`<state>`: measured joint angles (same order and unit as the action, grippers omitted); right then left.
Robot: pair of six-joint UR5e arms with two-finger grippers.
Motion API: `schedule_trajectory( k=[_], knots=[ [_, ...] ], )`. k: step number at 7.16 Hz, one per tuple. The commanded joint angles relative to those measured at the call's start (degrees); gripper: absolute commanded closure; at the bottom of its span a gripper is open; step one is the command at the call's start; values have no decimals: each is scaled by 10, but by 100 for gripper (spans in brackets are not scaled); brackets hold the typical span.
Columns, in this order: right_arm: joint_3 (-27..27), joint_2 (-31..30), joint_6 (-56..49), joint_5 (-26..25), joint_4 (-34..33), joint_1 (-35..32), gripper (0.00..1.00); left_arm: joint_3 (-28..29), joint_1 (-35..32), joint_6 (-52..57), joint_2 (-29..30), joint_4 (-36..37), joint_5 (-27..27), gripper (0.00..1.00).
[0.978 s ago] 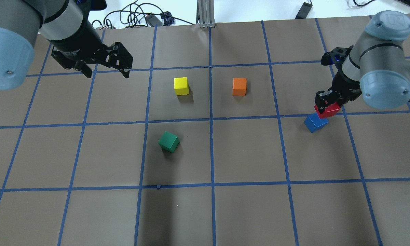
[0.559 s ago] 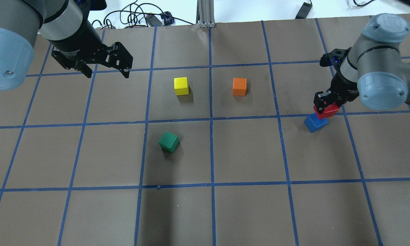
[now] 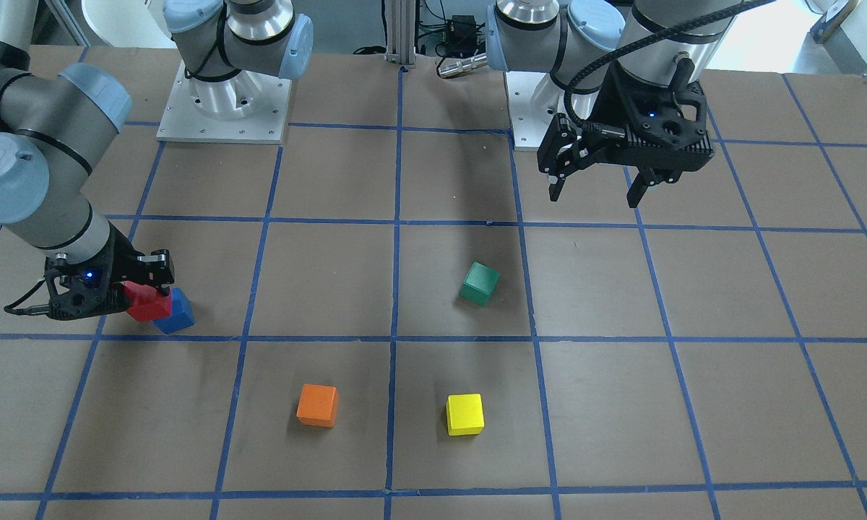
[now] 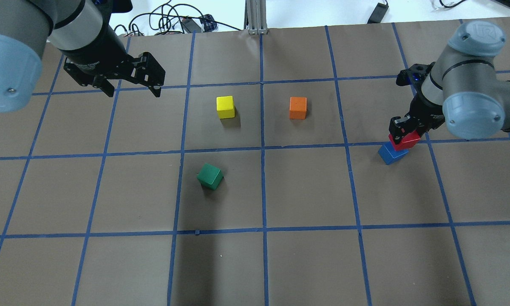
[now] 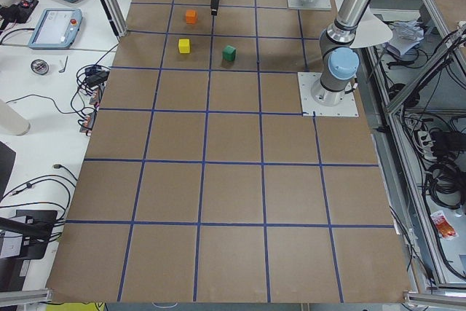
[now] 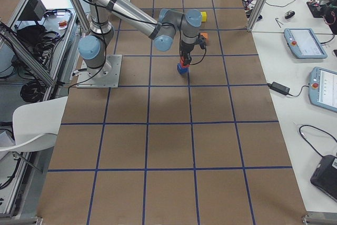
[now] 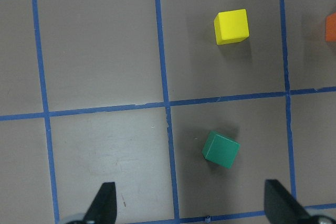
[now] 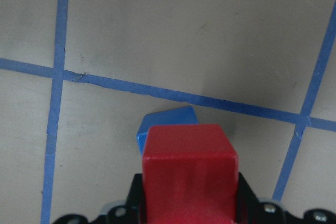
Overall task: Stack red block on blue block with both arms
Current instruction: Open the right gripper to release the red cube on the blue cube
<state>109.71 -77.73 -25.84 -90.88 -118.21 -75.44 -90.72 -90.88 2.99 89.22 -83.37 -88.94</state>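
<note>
My right gripper (image 4: 403, 135) is shut on the red block (image 4: 408, 141) and holds it over the blue block (image 4: 390, 154), which sits on the brown table at the right. The red block overlaps the blue one's far side; I cannot tell if they touch. In the front view the same gripper (image 3: 139, 295) holds the red block (image 3: 148, 304) against the blue block (image 3: 177, 312). The right wrist view shows the red block (image 8: 189, 171) above the blue block (image 8: 165, 124). My left gripper (image 4: 132, 90) is open and empty, high at the far left; its fingertips (image 7: 105, 203) frame the table.
A yellow cube (image 4: 225, 106) and an orange cube (image 4: 298, 107) sit at the table's far middle. A green cube (image 4: 210, 176) lies rotated near the centre. Blue tape lines grid the table. Cables lie beyond the far edge.
My right gripper with the red block has moved down slightly over the blue block. The left arm has not moved.
</note>
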Motion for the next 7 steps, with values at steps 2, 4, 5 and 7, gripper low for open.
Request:
schedule_trajectory(
  k=[2,4,5,7],
  knots=[
    [1,0,0,0,0,-1,94,0,0,0,0,0,0,0],
    [6,0,0,0,0,-1,81,0,0,0,0,0,0,0],
    [14,0,-1,-1,0,-1,78,0,0,0,0,0,0,0],
    [15,0,-2,-2,-2,-1,18,0,0,0,1,1,1,0]
  ],
)
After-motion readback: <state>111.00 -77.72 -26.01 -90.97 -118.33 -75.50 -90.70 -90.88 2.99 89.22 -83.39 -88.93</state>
